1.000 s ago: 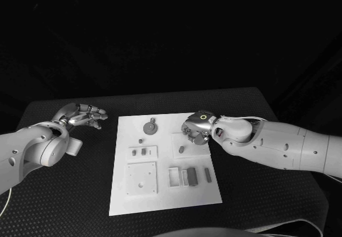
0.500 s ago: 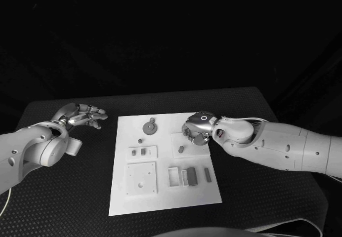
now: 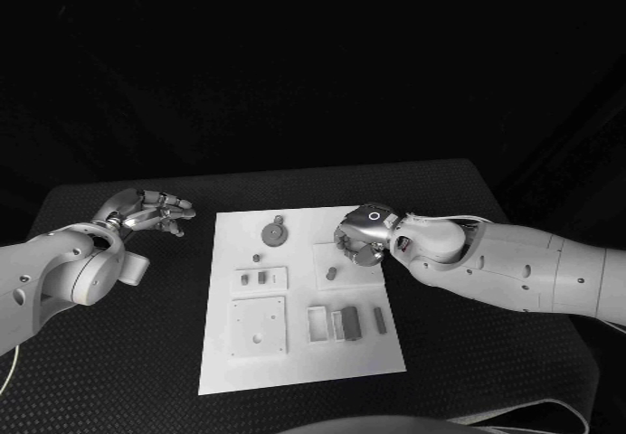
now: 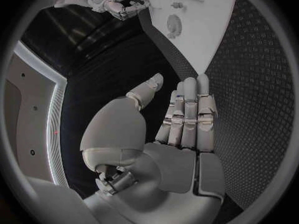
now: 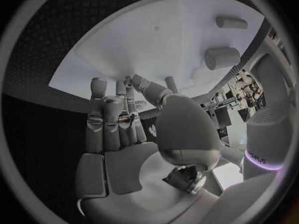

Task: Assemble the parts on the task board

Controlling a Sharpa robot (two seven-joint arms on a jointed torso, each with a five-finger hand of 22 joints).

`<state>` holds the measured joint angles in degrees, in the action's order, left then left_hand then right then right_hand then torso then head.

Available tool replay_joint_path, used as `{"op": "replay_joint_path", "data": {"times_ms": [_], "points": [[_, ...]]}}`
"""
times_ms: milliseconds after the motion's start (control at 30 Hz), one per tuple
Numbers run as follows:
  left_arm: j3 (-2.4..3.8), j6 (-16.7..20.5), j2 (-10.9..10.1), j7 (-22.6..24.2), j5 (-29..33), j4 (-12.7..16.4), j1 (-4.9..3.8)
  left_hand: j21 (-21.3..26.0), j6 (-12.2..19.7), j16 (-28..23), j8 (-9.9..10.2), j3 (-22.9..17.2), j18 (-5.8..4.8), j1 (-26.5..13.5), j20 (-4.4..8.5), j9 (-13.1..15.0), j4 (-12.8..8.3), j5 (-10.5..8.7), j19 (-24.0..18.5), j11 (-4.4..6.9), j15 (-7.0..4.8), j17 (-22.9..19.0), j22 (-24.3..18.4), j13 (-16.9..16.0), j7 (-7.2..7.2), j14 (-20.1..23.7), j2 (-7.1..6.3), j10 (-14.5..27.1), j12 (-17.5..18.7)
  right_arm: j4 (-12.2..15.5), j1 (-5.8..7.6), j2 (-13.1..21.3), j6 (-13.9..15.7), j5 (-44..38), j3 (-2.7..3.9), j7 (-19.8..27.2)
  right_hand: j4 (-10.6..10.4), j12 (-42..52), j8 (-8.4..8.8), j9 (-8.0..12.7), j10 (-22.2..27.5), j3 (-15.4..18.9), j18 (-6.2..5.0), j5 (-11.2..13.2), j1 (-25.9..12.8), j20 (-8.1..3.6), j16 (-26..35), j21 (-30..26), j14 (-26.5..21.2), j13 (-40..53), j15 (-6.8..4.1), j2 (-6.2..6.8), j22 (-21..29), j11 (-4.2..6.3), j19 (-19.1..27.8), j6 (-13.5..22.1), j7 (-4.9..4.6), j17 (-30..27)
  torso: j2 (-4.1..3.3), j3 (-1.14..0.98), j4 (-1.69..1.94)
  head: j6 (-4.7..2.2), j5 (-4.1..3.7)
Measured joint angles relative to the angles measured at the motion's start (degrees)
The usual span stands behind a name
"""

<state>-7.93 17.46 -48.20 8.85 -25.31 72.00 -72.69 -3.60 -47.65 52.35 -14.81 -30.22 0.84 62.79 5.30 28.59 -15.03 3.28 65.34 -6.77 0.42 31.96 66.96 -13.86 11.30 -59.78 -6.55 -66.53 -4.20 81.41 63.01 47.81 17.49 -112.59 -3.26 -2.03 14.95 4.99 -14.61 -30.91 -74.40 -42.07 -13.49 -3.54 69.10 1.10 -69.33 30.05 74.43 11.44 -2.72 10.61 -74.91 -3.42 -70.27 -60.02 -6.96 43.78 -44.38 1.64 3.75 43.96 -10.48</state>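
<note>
Presently the task board [image 3: 300,362], a white plate, lies at the centre of the black table [image 3: 496,316], with its long axis running from 12 to 6 o'clock. The right hand [image 3: 357,237] hangs over the board's upper right area, at about 2 o'clock from the board's centre. In the right wrist view its fingers [image 5: 112,122] are drawn close together and point down at the white surface, with the thumb [image 5: 149,90] set near them. Whether a part is pinched between them cannot be told from any view.

The left hand [image 3: 147,213] sits off the board, over the bare table at about 10 o'clock from the board's centre and well apart from its edge. In the left wrist view its fingers [image 4: 190,109] lie straight side by side, the thumb [image 4: 144,90] stands away from them, and nothing is in the palm.

On the board, a round disc part [image 3: 275,233] lies at 12 o'clock near the far edge. A small upright part [image 3: 331,272] stands just below the right hand. Two short parts [image 3: 257,279] sit at 9 o'clock on a raised block. A square plate [image 3: 259,325] occupies the 7 o'clock area. A row of narrow parts [image 3: 350,322] lies at 4 o'clock beside it.
</note>
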Motion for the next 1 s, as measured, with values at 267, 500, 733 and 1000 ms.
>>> {"op": "replay_joint_path", "data": {"times_ms": [267,500,733,1000], "points": [[0.0,0.0,-0.01,0.0,0.0,-0.03,0.0,0.0,0.0,0.0,0.0,0.16,0.0,0.0,0.0,0.0,-0.16,0.0,0.0,0.07,0.0,0.04,0.0,-0.06,0.0,0.0,0.0,-0.06,0.0,-0.33,0.0,0.16,0.92,-0.24,-0.23,-0.01,-0.89,-1.14,0.8,0.74,2.53,-0.22,0.0,-0.01,0.14,0.16,0.0,0.0,-0.33,-1.3,0.77,2.52,0.0,-1.48,0.16,2.15,-1.1,-0.16,0.0,0.0,0.01,0.0,-0.13],[0.0,0.0,-0.03,0.0,0.0,-0.05,0.0,0.0,0.0,0.0,0.0,0.16,0.0,0.0,0.0,0.0,-0.16,0.0,0.0,0.07,0.0,0.05,0.01,-0.05,0.0,0.01,0.0,-0.07,0.0,-0.24,-0.02,0.18,1.07,-0.58,-0.29,-0.07,-1.21,-1.08,0.8,0.74,2.52,-0.23,0.0,-0.01,0.37,0.24,0.0,0.0,-0.33,-1.59,0.77,2.75,0.0,-1.47,0.24,2.25,-1.02,-0.16,-0.01,0.0,0.01,0.09,-0.22],[0.0,0.0,-0.03,0.0,0.0,-0.08,0.0,0.0,0.0,0.0,0.0,0.16,0.0,0.0,0.0,0.0,-0.16,0.0,0.0,0.08,0.01,0.04,-0.04,-0.05,0.0,0.01,0.0,-0.07,0.0,-0.35,-0.03,-0.01,1.2,-0.8,-0.32,-0.16,-1.44,-0.54,0.54,0.69,1.45,0.01,0.0,-0.01,0.37,0.15,-0.32,0.0,-0.33,-1.55,0.77,2.75,0.0,-0.71,0.12,2.03,-0.8,-0.1,-0.01,0.0,0.01,0.07,-0.23],[0.0,0.0,-0.03,0.0,0.0,-0.14,0.0,0.0,0.0,0.0,0.0,0.16,0.0,0.0,0.0,0.0,-0.16,0.0,0.0,0.08,0.01,0.04,-0.04,-0.1,0.0,0.01,0.0,-0.08,0.0,-0.59,-0.09,-0.62,1.43,-0.86,-0.34,-0.25,-2.69,-0.29,-0.19,0.36,0.19,0.45,0.0,-0.01,0.27,0.05,-0.9,0.23,0.02,-1.19,0.43,2.64,0.0,-0.52,-0.38,1.4,-0.18,0.06,-0.01,0.02,0.05,0.03,-0.15]]}}
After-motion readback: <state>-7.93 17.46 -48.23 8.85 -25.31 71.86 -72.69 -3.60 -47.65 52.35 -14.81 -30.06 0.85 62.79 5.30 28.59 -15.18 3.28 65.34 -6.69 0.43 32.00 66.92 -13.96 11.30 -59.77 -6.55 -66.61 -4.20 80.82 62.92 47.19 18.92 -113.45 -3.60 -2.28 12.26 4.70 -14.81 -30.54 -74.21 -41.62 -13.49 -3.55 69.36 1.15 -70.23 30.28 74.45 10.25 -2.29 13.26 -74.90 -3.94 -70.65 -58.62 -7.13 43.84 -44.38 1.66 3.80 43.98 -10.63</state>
